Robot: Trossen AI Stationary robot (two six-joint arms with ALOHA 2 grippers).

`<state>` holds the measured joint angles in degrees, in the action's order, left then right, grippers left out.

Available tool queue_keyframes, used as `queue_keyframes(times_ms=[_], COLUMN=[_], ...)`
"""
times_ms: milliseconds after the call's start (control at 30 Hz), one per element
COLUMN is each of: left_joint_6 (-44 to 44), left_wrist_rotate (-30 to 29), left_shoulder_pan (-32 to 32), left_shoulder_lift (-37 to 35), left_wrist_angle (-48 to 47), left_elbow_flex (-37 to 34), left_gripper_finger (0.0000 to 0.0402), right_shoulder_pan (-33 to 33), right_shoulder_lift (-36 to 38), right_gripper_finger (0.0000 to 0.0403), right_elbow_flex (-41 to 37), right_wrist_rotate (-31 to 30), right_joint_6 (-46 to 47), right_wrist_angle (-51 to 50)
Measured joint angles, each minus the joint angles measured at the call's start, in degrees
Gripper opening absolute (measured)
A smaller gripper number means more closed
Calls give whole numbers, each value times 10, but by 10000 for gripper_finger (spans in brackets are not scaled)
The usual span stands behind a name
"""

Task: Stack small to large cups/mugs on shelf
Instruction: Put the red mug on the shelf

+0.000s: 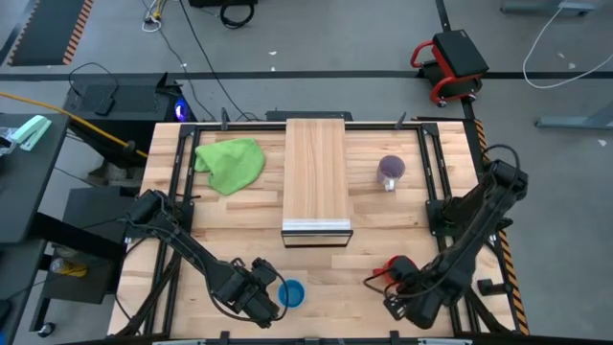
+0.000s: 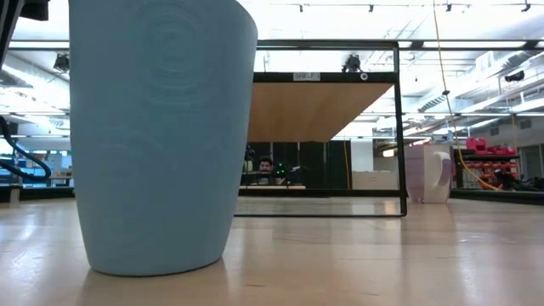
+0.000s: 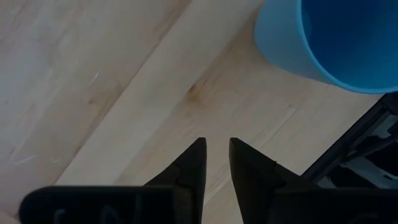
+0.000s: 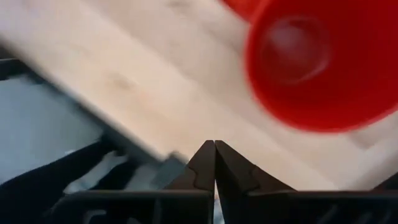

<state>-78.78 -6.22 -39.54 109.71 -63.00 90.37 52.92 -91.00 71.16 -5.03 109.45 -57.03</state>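
The blue cup [image 1: 291, 293] stands upright on the table near its front edge and fills the left of the low view [image 2: 161, 136]. My left gripper [image 3: 216, 152] hovers just left of it, pointing down, fingers a little apart with nothing between them. The red mug [image 4: 317, 62] stands mouth up at the front right [image 1: 395, 265]. My right gripper [image 4: 214, 148] hangs beside it over the table's near edge, shut and empty. The purple-grey mug [image 1: 390, 172] stands right of the shelf [image 1: 316, 177], a raised light-wood platform at the table's middle.
A green cloth [image 1: 231, 163] lies crumpled left of the shelf at the back. Black frame rails [image 1: 433, 172] run along the table's sides. Bare tabletop lies between the shelf's front and the two grippers.
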Motion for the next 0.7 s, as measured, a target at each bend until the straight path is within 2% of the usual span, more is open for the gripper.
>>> queue_keyframes(times_ms=[133,300,433,567,700], left_joint_6=[1,1,6,6,12], left_wrist_rotate=[0,-1,-2,-2,-2], left_shoulder_pan=[0,0,0,0,0], left_shoulder_lift=[0,0,0,0,0], left_wrist_angle=[-8,-24,-25,-25,-25], left_elbow_flex=[0,0,0,0,0], left_gripper_finger=[82,84,79,80,86], right_shoulder_pan=[6,16,18,17,18], right_shoulder_lift=[34,63,74,87,107], right_gripper_finger=[16,18,35,68,98], right_elbow_flex=[36,46,33,2,-68], right_wrist_rotate=[-37,-46,-46,-45,-22], right_joint_6=[0,-5,38,42,85], right_wrist_angle=[-24,-148,-227,-212,-150])
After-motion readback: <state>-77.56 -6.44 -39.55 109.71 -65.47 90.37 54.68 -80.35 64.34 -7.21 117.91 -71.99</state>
